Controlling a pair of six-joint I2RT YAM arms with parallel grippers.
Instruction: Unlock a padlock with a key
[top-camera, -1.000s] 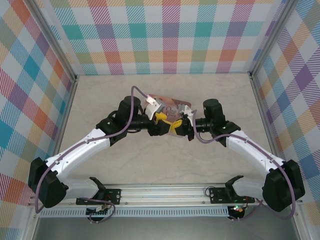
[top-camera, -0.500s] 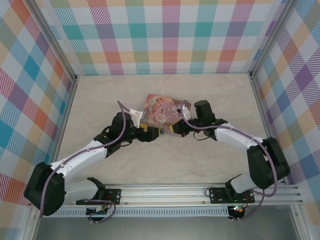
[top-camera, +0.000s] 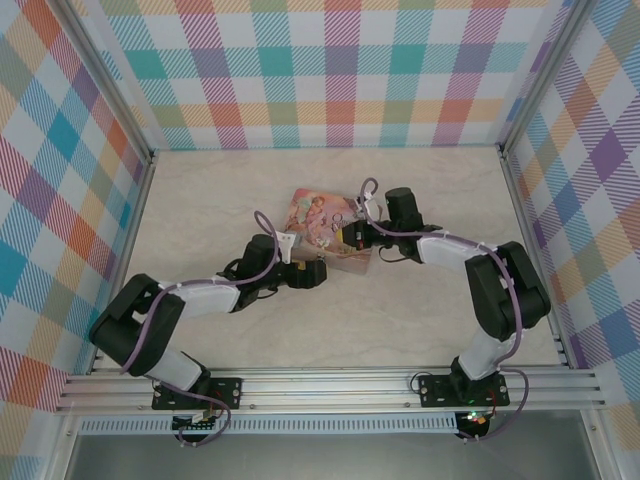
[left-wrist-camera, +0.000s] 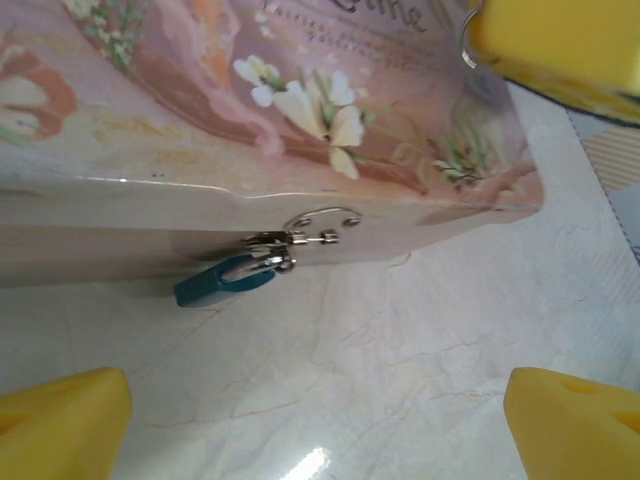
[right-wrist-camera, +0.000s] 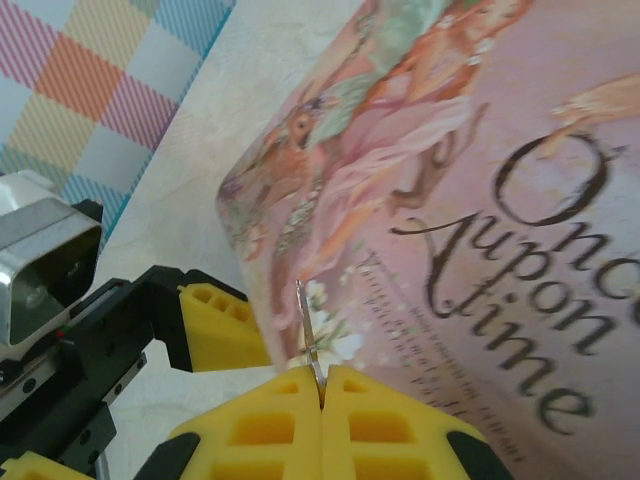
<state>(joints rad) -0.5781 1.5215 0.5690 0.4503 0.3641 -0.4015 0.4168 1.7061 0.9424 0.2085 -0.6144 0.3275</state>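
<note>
The padlock (left-wrist-camera: 222, 281) hangs against the near side wall of the pink illustrated tin (left-wrist-camera: 200, 90). Its thin shackle (left-wrist-camera: 268, 262) is hooked into the tin's small silvery hasp (left-wrist-camera: 320, 222). Its blue body runs along that wall, pointing left in the left wrist view and away from the hasp.

The left gripper (left-wrist-camera: 315, 405) faces that wall. Its yellow fingers (left-wrist-camera: 60, 420) are spread wide and hold nothing, with the padlock ahead of the gap between them. We judge the left arm the nearer of the two to the lock.

The right gripper (right-wrist-camera: 322, 385) hangs over the tin's lid just inside the near edge. Its fingers are pressed together and pinch the key (right-wrist-camera: 306, 335), a thin metal sliver that sticks out from between the fingertips. The key points toward the lid edge, so the padlock lies beyond and below it, over that edge. We cannot make out the keyhole end.

From above, both grippers meet at the tin (top-camera: 315, 215), the left gripper (top-camera: 310, 272) on its near side and the right gripper (top-camera: 350, 238) at its right.
</note>
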